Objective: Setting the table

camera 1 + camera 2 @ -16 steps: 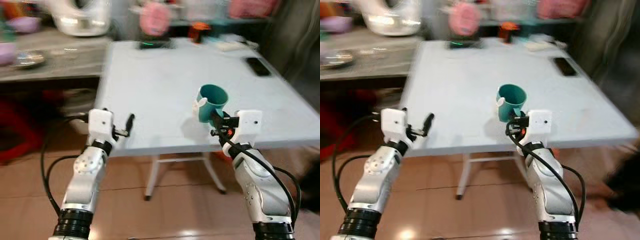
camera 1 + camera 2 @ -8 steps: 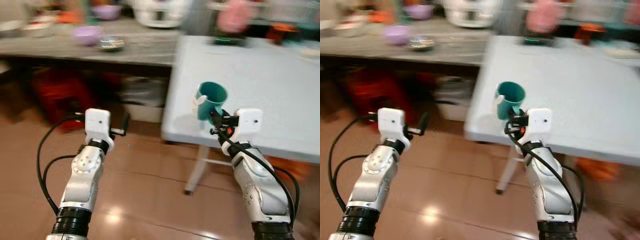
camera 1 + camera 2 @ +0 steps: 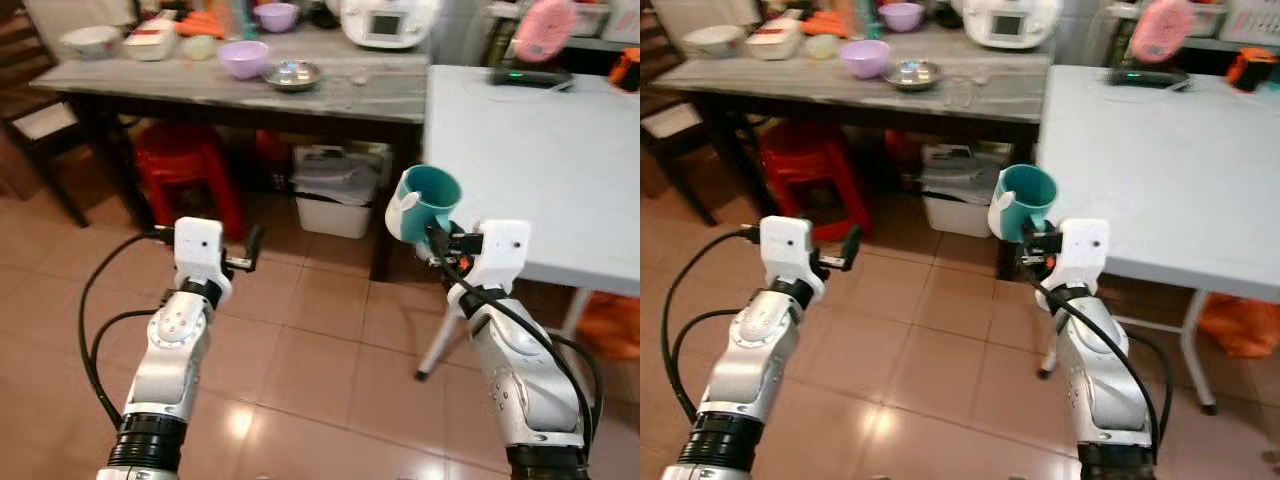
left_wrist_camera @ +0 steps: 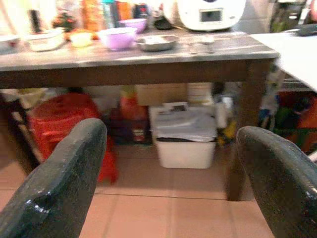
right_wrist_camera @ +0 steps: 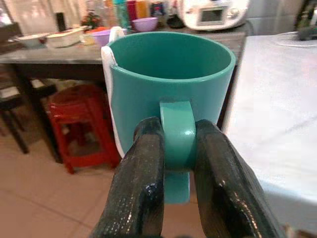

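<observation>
A teal mug (image 3: 425, 200) with a white patch on its side is held upright in the air by its handle, and my right gripper (image 3: 434, 235) is shut on that handle. In the right wrist view the two black fingers (image 5: 143, 163) pinch the mug's handle (image 5: 177, 130) from both sides. The mug hangs just off the near left corner of the white table (image 3: 540, 150). My left gripper (image 3: 252, 248) is raised over the tiled floor, open and with nothing in it; the left wrist view shows its fingers (image 4: 74, 168) set wide apart.
A long grey counter (image 3: 200, 85) at the back holds a purple bowl (image 3: 244, 58), a steel bowl (image 3: 292, 74) and a white cooker (image 3: 390, 20). A red stool (image 3: 185, 165) and a white bin (image 3: 335, 195) sit under it. An orange bag (image 3: 610, 325) lies below the table.
The camera has swung left: the white table slid to the right of the picture and the counter came into view. The mug stays in my right gripper.
</observation>
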You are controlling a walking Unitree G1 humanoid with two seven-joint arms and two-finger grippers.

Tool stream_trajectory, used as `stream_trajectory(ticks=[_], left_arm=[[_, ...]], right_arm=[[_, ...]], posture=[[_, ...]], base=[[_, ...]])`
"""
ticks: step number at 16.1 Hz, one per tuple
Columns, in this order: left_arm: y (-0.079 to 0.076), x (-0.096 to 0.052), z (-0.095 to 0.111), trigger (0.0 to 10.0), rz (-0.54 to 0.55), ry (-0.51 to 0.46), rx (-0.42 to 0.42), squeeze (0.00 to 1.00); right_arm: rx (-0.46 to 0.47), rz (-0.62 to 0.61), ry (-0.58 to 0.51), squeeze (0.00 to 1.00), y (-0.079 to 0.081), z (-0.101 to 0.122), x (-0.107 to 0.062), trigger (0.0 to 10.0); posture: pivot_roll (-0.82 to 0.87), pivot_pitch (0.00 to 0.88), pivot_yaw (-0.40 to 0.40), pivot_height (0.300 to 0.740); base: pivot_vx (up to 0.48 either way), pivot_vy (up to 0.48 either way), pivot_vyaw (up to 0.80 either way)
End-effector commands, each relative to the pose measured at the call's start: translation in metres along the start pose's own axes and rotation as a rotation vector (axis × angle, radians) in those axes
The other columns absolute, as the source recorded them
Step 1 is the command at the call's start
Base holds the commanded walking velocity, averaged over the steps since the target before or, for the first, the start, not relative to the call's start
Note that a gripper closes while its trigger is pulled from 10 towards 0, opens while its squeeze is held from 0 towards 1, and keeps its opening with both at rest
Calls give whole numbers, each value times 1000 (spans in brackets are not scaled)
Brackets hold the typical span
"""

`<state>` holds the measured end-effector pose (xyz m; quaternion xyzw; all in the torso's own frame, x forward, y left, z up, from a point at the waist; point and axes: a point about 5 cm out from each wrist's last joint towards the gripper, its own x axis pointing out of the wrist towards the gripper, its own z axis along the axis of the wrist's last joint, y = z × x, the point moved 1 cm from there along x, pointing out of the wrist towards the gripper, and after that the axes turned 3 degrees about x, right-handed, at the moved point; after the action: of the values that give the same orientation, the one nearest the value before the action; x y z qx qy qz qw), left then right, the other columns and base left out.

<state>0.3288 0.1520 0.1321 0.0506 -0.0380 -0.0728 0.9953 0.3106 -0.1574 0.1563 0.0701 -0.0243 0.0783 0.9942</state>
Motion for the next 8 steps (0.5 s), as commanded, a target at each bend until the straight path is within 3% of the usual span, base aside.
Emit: stream_trajectory(ticks=[1,5,8], left_arm=[[-5,2,4,10000,-14,-24,6,0],[-4,2,7,10000,-46,-36,-43,0],[-4,2,7,10000,-48,-44,-38,0]], right_arm=[[-9,-21,-31,0,-6,7,-2,10000],[-18,-13,-38,0,-5,9,-1,10000],[-23,-1,-45,0,-4,10,-1,10000]], posture=[[-66,75,44,740],[-66,75,44,740],[-64,66,44,740]], base=[[0,0,0],[0,0,0],[294,0,304]])
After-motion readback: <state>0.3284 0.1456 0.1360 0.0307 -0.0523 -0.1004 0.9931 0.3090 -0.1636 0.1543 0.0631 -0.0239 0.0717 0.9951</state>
